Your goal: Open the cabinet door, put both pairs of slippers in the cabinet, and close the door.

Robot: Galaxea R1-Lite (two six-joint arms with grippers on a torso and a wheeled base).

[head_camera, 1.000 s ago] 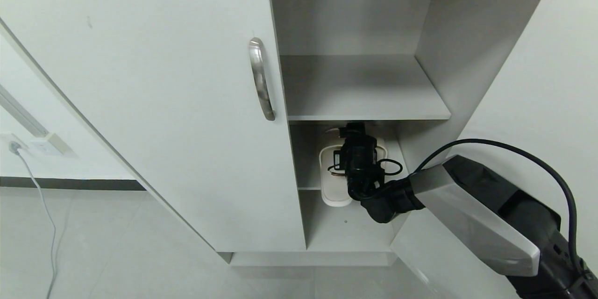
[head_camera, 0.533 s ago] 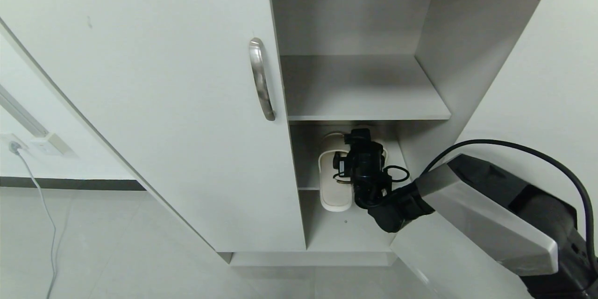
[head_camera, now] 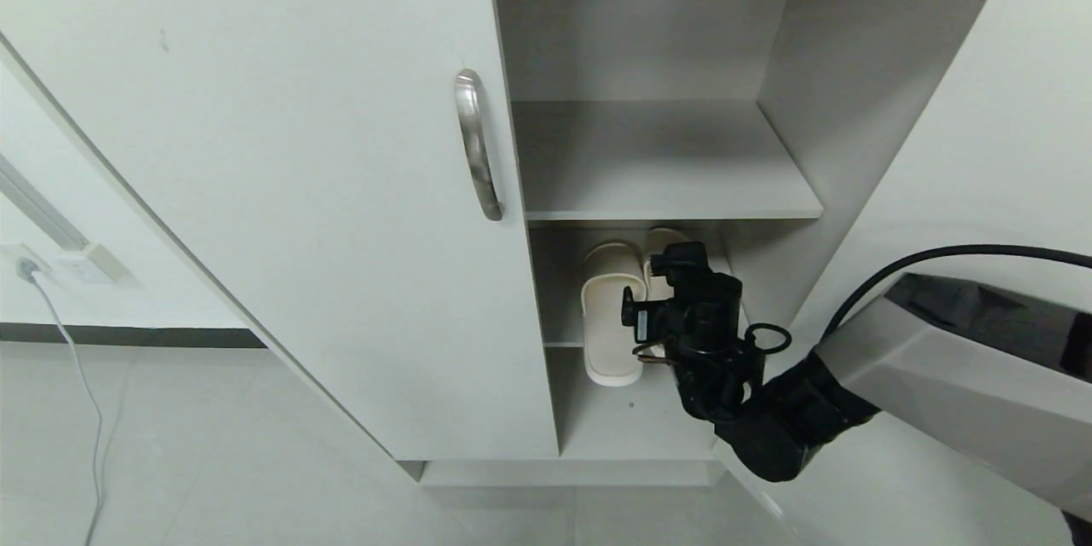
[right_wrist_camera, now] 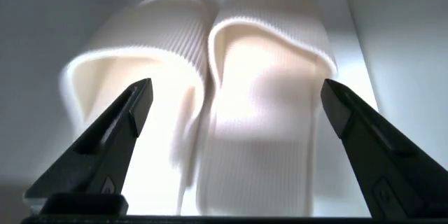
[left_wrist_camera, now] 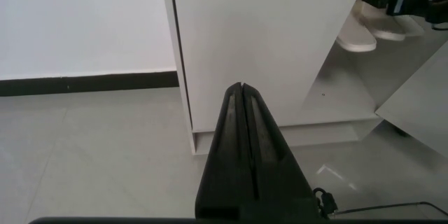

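Note:
A pair of cream slippers (head_camera: pixel 611 316) lies side by side on the low shelf of the white cabinet (head_camera: pixel 648 26), toes pointing inward and heels hanging over the shelf's front edge. My right gripper (head_camera: pixel 678 260) hovers just in front of them, at the open right half of the cabinet. In the right wrist view the gripper (right_wrist_camera: pixel 236 87) is open wide, with the slippers (right_wrist_camera: pixel 266 77) beyond its fingers and nothing held. My left gripper (left_wrist_camera: pixel 241 92) is shut and empty, low over the floor, pointing at the cabinet's base. From there the slippers (left_wrist_camera: pixel 360 35) show at the far side.
The left door (head_camera: pixel 256 188) with its metal handle (head_camera: pixel 478 145) is closed. The right door (head_camera: pixel 964 145) stands swung open beside my right arm. The middle shelf (head_camera: pixel 657 153) is bare. A wall socket (head_camera: pixel 26 269) and cable (head_camera: pixel 81 375) sit at the left.
My right gripper has drawn back out of the cabinet, toward the front and right. The slippers stay on the low shelf, and the one it covered now shows.

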